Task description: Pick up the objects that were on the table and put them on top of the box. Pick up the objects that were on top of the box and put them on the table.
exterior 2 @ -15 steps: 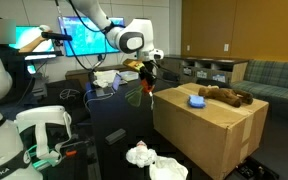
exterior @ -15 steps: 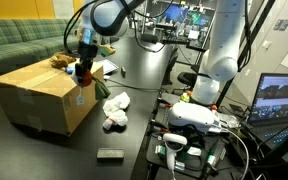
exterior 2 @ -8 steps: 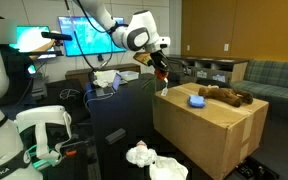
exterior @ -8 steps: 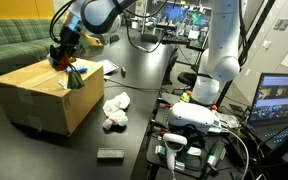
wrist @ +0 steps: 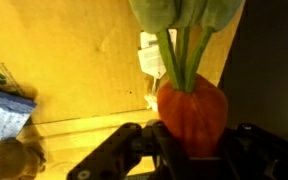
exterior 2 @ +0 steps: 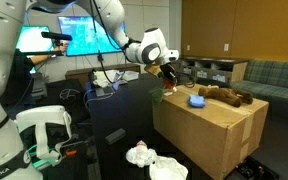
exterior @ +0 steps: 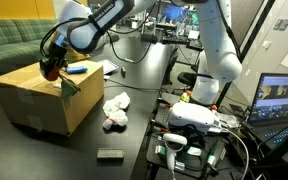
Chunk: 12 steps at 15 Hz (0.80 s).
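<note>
Above the box point(exterior: 32, 98), at its counter-side edge: jaws nearly closed, pinching a toy carrot point(wrist: 192, 112) by its orange body, leaves dangling. Held clear of the top, likely for setting down. White cloth point(exterior: 114, 110) beside box, on counter point(exterior: 144, 88).

Single arm point(exterior: 134, 15) stretched out from its white base, bent at the elbow, forearm sloping down to the wrist point(exterior 2: 149, 48); gripper point(exterior: 52, 68) at the low end of the reach, angled downward, seen in both exterior views point(exterior 2: 168, 76). Wrist view: dark fingers point(wrist: 124, 145) come in from the bottom edge, one each side, closed onto the orange body of a toy carrot point(wrist: 191, 110); carrot pinned between them, green leaves pointing away from the palm.
</note>
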### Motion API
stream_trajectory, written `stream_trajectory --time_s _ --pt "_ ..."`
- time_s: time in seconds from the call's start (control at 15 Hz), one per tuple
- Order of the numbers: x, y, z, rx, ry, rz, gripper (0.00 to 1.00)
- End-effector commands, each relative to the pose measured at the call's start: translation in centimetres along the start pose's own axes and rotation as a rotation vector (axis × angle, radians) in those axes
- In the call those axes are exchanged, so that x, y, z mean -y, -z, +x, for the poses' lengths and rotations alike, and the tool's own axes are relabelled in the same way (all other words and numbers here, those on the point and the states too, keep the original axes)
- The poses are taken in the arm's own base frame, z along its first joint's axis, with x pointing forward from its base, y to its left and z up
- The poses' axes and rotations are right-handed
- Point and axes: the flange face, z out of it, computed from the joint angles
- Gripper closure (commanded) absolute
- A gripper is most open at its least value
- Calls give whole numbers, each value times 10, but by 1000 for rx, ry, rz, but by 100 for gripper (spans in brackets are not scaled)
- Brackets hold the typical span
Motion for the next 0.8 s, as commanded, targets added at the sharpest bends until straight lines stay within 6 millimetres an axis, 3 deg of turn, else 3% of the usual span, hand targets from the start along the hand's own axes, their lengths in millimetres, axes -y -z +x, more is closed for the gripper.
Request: stream_trajectory --time_s 0.0,0.07,0.13,0.2,0.27,0.4,0.73 --pt "4 -31 19 -13 -5 -37 96" --pt "3 -36 21 -15 -7 -46 94" --pt "3 -41 22 -17 -7 -53 79" --pt "2 -44 24 -22 -8 -62 80" --pt "2 -45 26 -29 -11 -69 54" --pt "0 -41 33 -43 -22 -81 50" --pt "-13 -33 44 -81 -60 -118 12"
